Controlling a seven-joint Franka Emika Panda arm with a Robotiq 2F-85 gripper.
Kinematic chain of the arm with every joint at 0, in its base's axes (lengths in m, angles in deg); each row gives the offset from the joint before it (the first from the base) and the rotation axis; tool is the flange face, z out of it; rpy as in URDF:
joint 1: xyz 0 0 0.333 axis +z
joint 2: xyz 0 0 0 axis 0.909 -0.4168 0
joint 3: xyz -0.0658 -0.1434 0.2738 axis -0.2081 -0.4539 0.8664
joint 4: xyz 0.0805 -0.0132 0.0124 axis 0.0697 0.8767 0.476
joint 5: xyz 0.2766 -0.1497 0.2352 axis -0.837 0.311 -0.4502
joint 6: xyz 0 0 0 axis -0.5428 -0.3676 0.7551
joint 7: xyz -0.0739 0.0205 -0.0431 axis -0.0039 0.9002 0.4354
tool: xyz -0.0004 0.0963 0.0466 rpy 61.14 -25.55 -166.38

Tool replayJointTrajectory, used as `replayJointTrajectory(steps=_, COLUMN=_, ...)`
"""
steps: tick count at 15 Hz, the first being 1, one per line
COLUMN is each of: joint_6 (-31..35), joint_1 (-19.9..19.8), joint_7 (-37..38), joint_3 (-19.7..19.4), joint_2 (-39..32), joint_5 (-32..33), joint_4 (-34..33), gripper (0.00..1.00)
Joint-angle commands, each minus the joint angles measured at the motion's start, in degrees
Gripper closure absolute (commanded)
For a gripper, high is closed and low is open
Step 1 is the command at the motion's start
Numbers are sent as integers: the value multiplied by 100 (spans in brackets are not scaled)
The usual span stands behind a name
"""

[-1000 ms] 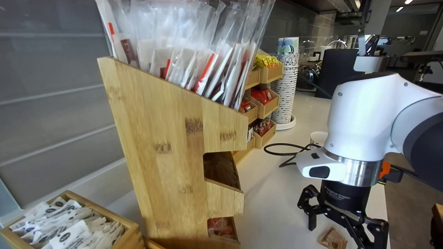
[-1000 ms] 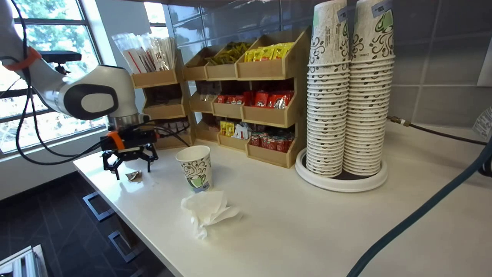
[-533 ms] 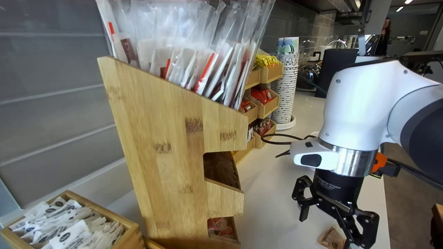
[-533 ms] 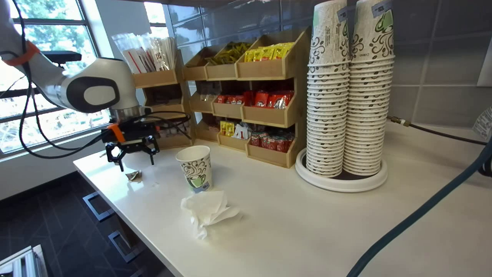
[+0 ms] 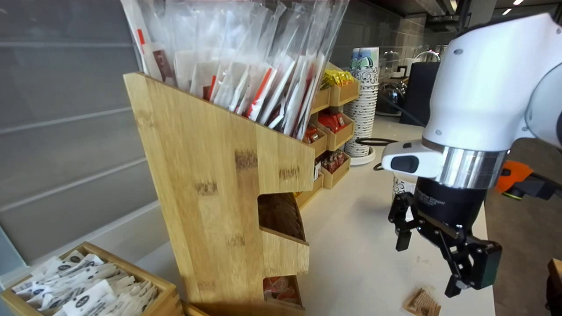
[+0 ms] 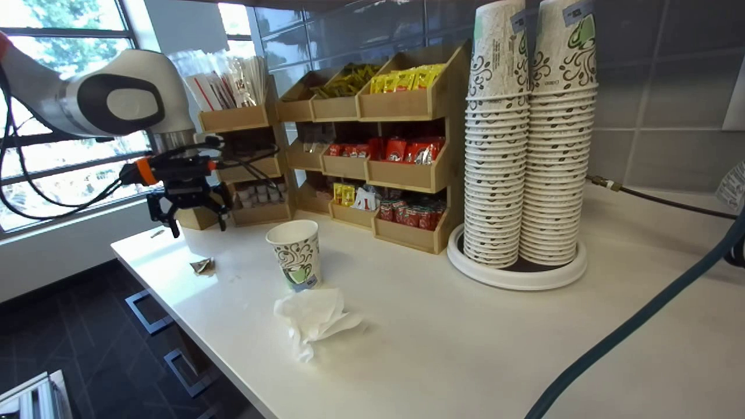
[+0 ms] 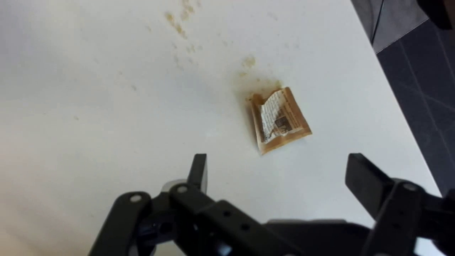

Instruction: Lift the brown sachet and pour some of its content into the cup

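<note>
Wrist view shows us the brown packet [image 7: 284, 122] lying on the table [image 7: 124, 117], near the edge, one end ragged, with brown marks [image 7: 249, 62] on the surface just beside that end. We see the gripper [image 7: 277, 168] with its jaws wide apart; it hangs above the table, apart from the packet, in both exterior views. In an exterior view we find the cup [image 6: 297, 260] upright on the table, to the right of the packet; a crumpled napkin [image 6: 314, 317] lies close in front, and we cannot tell whether the two touch. Behind them stand wooden shelves [image 6: 398, 176] with yellow packets [image 6: 407, 80] and red packets [image 6: 410, 151], and beside these, two stacks of paper cups [image 6: 495, 174] on a round tray [image 6: 515, 280].
</note>
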Motion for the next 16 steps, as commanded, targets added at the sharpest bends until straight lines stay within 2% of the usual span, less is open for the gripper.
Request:
replayJointTrajectory(steps=1, joint_6=-675, joint_1=9, joint_7=853, joint_3=-25, joint_2=874, joint_5=326, joint_4=80, gripper=0)
replayJointTrajectory(steps=9, joint_6=-1958, joint_1=7, joint_7=2235, joint_3=7, joint_2=1967, joint_5=602, joint_4=-166, gripper=0)
replayJointTrajectory(steps=16, joint_6=-2140, joint_1=-24, joint_7=2977, joint_3=80, joint_2=2455, joint_5=685, joint_4=-246, gripper=0)
